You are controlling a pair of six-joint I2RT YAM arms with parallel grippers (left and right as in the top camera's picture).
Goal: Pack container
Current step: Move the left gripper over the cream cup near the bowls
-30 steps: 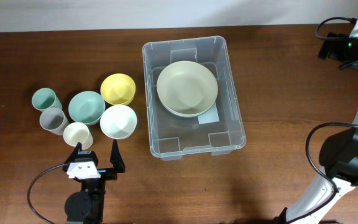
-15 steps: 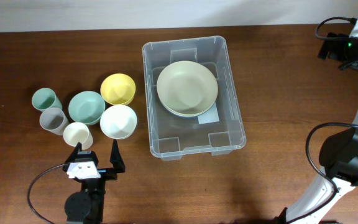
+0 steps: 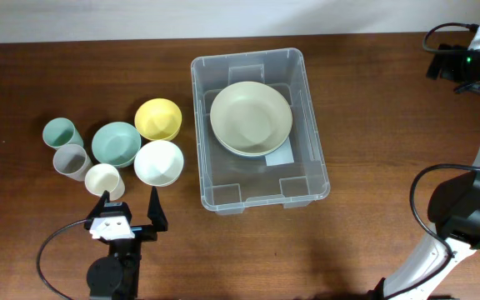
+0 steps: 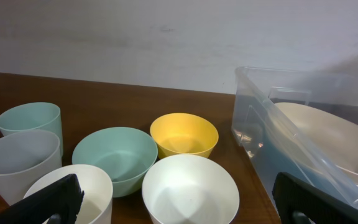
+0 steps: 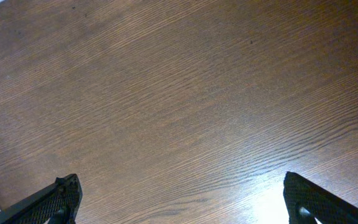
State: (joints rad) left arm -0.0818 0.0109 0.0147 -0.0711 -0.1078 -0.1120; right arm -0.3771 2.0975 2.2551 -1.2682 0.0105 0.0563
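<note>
**Already one bowl in the container, both grippers wide open**

The clear container [image 3: 307,179] sits just right of the table's [image 3: 373,100] middle, its long sides running from the far edge toward the near one. A large pale green bowl [image 3: 251,117] lies in its far half, mouth up.

Six smaller dishes are grouped on the left half of the table. A yellow bowl [image 3: 157,118], a teal bowl [image 3: 115,143] and a white bowl [image 3: 157,162] are nearest the container. A green cup [image 3: 58,132], a grey cup [image 3: 71,160] and a cream cup [image 3: 103,179] are further left.

The left gripper [image 3: 128,200] is by the near edge, just in front of the cream cup and white bowl. Its jaws are spread apart and hold nothing.

The right gripper [image 5: 182,199] is at the right edge, well apart from the container. Its jaws are spread just as wide over bare wood.
</note>
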